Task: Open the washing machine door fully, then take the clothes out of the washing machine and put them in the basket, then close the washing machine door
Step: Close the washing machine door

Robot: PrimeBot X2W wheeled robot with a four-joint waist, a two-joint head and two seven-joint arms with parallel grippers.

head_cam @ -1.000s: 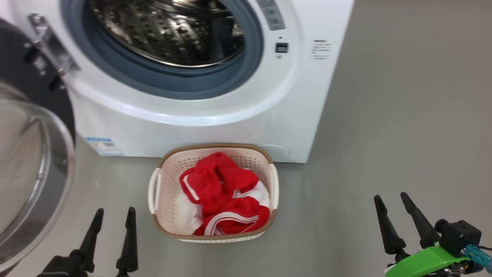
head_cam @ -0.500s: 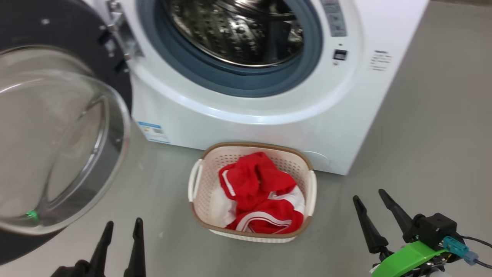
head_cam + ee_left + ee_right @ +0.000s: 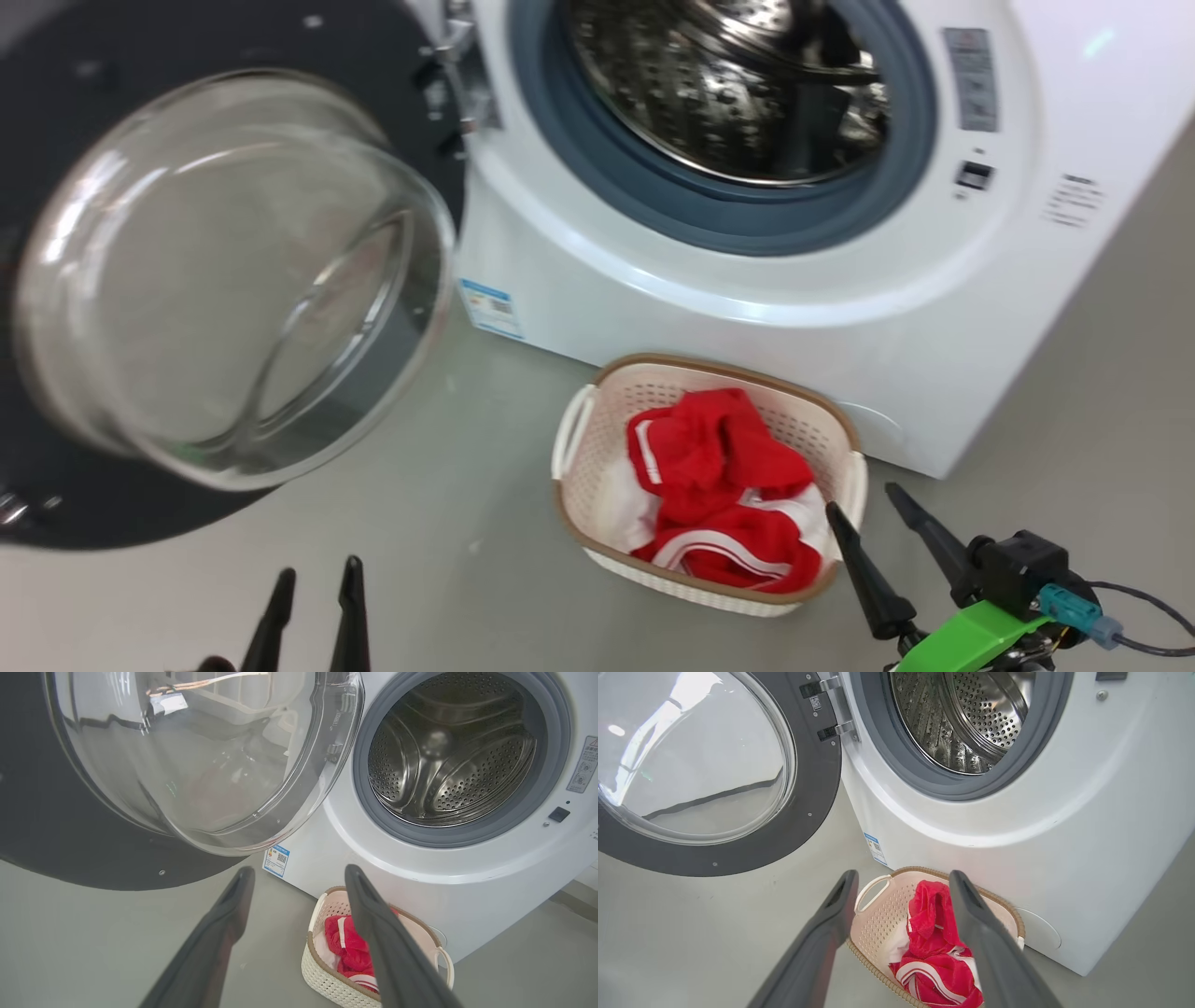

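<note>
At the far left the washing machine door (image 3: 233, 280) stands swung wide open, its bulging glass bowl facing the room and its black rim hanging above the grey floor (image 3: 448, 523). Below it, the left gripper (image 3: 318, 566) points forward with its two dark fingers spread and nothing between them. In the left wrist view they aim at the gap between the glass and the machine's front.

The metal hinge (image 3: 462, 75) joins the door to the washing machine (image 3: 747, 308), with a small blue label (image 3: 490, 308) low on the white panel. Inside the grey rubber ring (image 3: 653, 201), what shows of the perforated steel drum (image 3: 728, 84) is bare metal with no cloth.

On the floor, just in front of the machine and below the opening, sits the basket (image 3: 653, 366). The red clothes (image 3: 724, 495) with white stripes are heaped inside it.

At the right, the right gripper (image 3: 861, 497) hangs just beside the basket's near corner. Its fingers are parted and empty, on a green bracket (image 3: 966, 635).

Unloading looks done, so the step in hand is probably closing the door. That calls for the left arm to get behind the door's free edge and push the rim round on its hinge until it latches. The glass bowl has to meet the ring squarely. The basket lies low near the door's path, so clearance there deserves a look.
</note>
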